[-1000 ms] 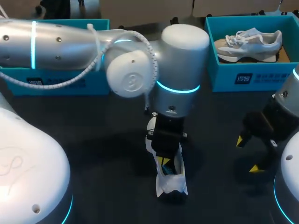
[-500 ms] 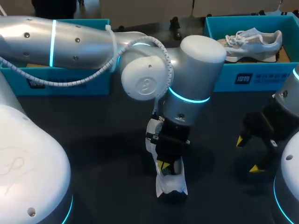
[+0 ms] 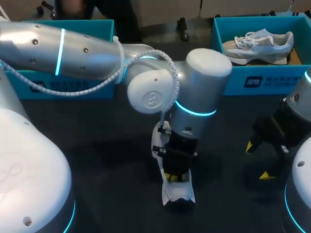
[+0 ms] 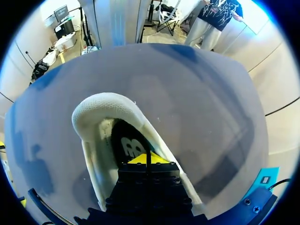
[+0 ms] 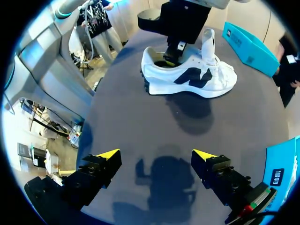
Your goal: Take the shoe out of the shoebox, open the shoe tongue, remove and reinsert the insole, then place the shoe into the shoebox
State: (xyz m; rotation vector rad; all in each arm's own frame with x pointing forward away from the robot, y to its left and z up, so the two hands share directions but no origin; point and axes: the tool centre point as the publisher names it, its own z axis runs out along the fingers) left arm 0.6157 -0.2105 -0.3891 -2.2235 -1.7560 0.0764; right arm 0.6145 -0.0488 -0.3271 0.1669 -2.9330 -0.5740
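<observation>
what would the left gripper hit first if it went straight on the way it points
Probably the dark insole inside the white shoe: the left gripper points down into its opening, though depth is unclear.

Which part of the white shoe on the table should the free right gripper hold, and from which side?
Probably the heel, from behind, one finger on each side wall. The shoe stands on its sole, its heel is narrow and clear, and the left gripper sits in the opening.

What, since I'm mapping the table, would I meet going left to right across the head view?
blue shoebox → white shoe on the table, with the left gripper in its opening → right gripper
</observation>
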